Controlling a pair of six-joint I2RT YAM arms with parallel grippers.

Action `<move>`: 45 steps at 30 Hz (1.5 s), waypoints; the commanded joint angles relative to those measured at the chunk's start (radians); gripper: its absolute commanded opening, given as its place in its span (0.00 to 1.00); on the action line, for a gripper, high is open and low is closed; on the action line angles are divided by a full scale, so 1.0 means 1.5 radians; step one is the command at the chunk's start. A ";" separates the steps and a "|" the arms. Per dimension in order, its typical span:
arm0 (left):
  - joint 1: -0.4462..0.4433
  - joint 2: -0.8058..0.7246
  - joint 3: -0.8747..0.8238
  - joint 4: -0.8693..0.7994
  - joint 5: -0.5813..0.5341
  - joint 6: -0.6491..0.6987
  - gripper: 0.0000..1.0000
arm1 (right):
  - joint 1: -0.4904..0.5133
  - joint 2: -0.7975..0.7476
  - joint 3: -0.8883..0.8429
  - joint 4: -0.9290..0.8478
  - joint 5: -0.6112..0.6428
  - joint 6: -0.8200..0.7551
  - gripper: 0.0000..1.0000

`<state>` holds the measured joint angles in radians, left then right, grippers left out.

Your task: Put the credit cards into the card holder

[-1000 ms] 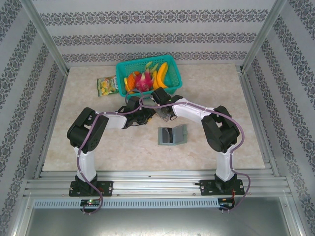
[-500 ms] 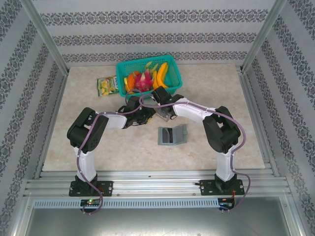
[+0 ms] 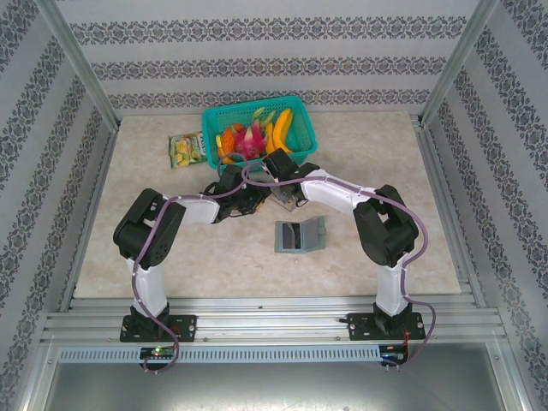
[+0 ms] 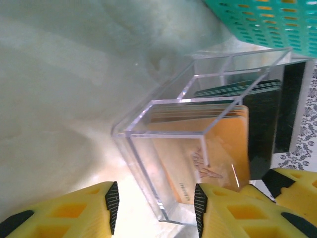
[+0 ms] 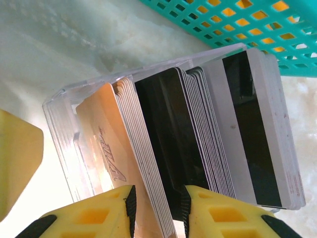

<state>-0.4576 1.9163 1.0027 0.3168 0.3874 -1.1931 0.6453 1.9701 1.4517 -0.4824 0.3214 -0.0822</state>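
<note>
- The clear box [image 4: 168, 148] is where the credit cards [image 5: 168, 144] are sitting. They're packed on edge like files, with an orange card [image 4: 223, 144] at one end, dark ones in the middle and a white striped card [image 5: 252, 129] with a black band at the other end.
- The box is on the counter [image 3: 385, 171] just beside the teal basket [image 5: 257, 25], which is loaded with fruit [image 3: 253, 137]. A snack packet [image 3: 184, 150] lies just left of the basket.
- The card holder [image 3: 300, 235] lies opened up on the counter, closer to the arm bases than the box and apart from both tools.
- Both arms are bent at the elbow with their forearms angled inward, so they meet at the box.
- Left tool [image 4: 156, 213]: set fairly wide, with the box's near corner between its fingers. One pad is clearly off the wall, so it isn't gripping.
- Right tool [image 5: 158, 208]: narrow gap, with a handful of white-edged cards and a dark one between the fingers. Can't tell if it's actually pinching them.
- The box is hard see-through plastic with sharp edges, the basket is plastic mesh and the counter looks like pale marble. The tool fingers are yellow with ribbed black pads.
</note>
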 commanded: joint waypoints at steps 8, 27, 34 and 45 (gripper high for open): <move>0.010 0.024 0.057 -0.021 -0.011 0.005 0.53 | -0.009 0.003 0.005 -0.005 -0.004 0.008 0.31; 0.012 0.068 0.064 -0.058 -0.016 -0.011 0.44 | -0.007 0.024 0.007 -0.007 -0.045 0.003 0.38; 0.012 0.071 0.058 -0.059 -0.018 -0.016 0.43 | -0.005 0.043 0.014 -0.003 -0.001 0.000 0.35; 0.012 0.068 0.050 -0.060 -0.018 -0.013 0.41 | 0.000 -0.013 -0.013 0.034 0.049 -0.007 0.24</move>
<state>-0.4557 1.9949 1.0962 0.2951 0.3904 -1.2133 0.6483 1.9942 1.4425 -0.4652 0.3218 -0.0841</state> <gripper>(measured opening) 0.414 0.242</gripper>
